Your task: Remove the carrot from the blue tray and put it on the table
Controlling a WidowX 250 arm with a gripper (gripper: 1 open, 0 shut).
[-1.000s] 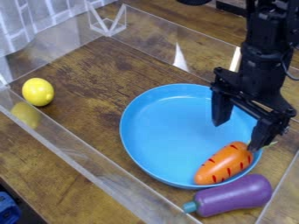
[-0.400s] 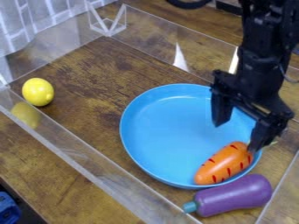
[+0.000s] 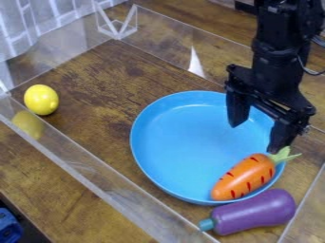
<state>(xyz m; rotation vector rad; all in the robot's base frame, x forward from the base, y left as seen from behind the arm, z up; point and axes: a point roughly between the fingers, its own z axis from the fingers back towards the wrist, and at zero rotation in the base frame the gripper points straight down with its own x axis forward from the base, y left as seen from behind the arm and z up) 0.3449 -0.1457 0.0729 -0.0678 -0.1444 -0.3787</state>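
The orange carrot (image 3: 246,176) lies at the front right inside the blue tray (image 3: 184,147), its light green top pointing toward the right rim. The tray rests on the dark wooden table (image 3: 114,90). My black gripper (image 3: 264,126) hangs over the tray's right side, above and just behind the carrot. Its two fingers (image 3: 237,111) stand apart with nothing between them, so it is open. The right finger's tip is close to the carrot's green top.
A purple eggplant (image 3: 254,213) lies on the table just in front of the tray's right rim. A yellow lemon (image 3: 41,99) sits at the far left. Clear acrylic walls (image 3: 76,166) edge the table on the front left and back.
The gripper has shifted slightly up and to the left, away from the carrot, staying open. The carrot, tray, eggplant and lemon have not moved.
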